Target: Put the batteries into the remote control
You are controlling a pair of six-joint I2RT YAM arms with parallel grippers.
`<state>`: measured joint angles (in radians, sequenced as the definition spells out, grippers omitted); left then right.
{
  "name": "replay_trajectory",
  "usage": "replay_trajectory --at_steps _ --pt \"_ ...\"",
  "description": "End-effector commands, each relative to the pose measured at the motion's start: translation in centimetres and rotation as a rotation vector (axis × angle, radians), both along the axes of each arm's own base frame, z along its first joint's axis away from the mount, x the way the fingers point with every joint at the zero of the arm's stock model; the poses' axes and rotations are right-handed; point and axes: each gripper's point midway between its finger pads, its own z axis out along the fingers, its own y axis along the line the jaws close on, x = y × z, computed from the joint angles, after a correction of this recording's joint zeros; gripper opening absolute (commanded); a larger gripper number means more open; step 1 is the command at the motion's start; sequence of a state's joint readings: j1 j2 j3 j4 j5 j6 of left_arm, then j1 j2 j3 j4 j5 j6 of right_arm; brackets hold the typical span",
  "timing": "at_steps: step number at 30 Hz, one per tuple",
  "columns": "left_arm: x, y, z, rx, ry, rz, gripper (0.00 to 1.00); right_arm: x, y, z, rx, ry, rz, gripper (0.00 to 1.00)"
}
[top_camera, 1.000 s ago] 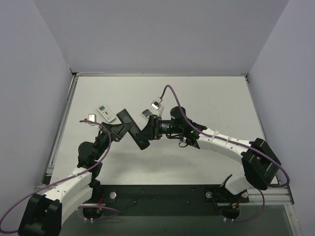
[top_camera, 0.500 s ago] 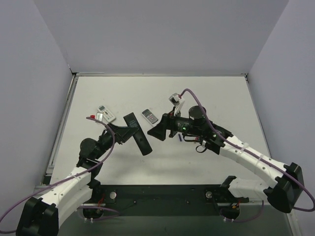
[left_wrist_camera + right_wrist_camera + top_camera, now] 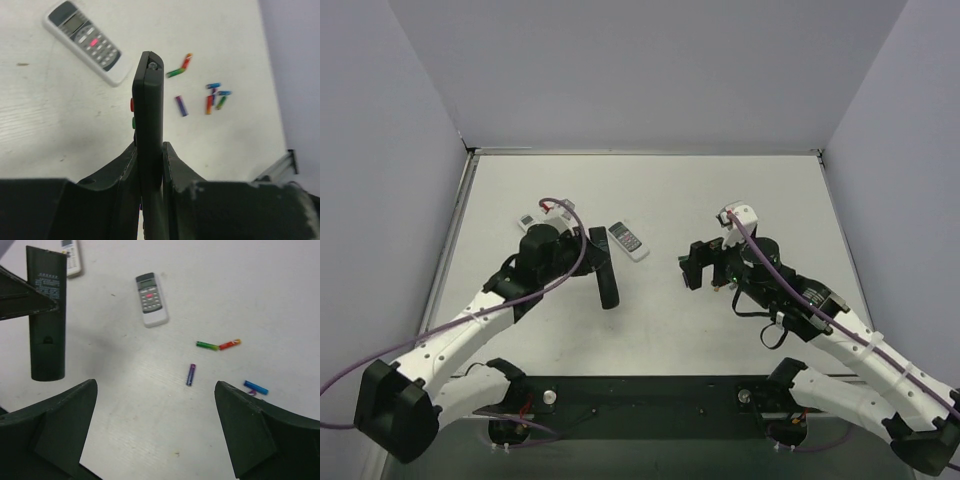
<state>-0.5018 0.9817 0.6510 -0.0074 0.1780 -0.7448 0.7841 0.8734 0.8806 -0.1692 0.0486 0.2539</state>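
Above white table (image 3: 650, 190), left pincer (image 3: 149, 150) grips remote control (image 3: 148, 95); right pincer (image 3: 155, 384) gapes.

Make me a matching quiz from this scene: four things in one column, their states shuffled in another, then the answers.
Things
1. black remote control
2. white remote
3. purple battery
4. right end effector

States
A. open, holding nothing
B. lying alone on the table, touching no other battery
C. clamped in the left end effector
D. lying face up on the table

Pairs: 1-C, 2-D, 3-B, 4-A.
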Motion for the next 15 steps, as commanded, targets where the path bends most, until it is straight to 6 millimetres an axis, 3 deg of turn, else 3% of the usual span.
replay_trajectory --at_steps 1,3,4,7,12,13,15 --pt "0.2 2.7 -6.2 0.429 0.152 0.053 0.0 0.8 -6.6 -1.2 -0.15 -0.034 -0.267 0.98" --pt "0.9 3.5 -7.2 0.535 0.178 0.07 0.0 0.6 -8.4 -1.1 -0.173 -0.04 -0.331 0.98" --pt "1.1 3.6 -8.8 0.593 0.217 0.062 0.0 0.6 -9.4 -1.0 -0.186 -0.054 -0.376 0.98" --pt "1.8 4.7 -10.8 0.763 0.266 0.084 0.0 0.1 -11.6 -0.5 -0.195 -0.082 -0.452 0.98" --pt "2.4 6.2 -13.4 0.98 0.334 0.114 0.04 -0.6 -13.5 -0.6 -0.19 -0.107 -0.512 0.99" --pt "2.3 6.3 -14.6 1.025 0.36 0.108 0.06 -0.8 -14.0 -0.5 -0.181 -0.117 -0.526 1.0" --pt "2.7 6.0 -14.9 1.087 0.353 0.121 0.1 -1.0 -14.8 -0.7 -0.187 -0.124 -0.56 1.0"
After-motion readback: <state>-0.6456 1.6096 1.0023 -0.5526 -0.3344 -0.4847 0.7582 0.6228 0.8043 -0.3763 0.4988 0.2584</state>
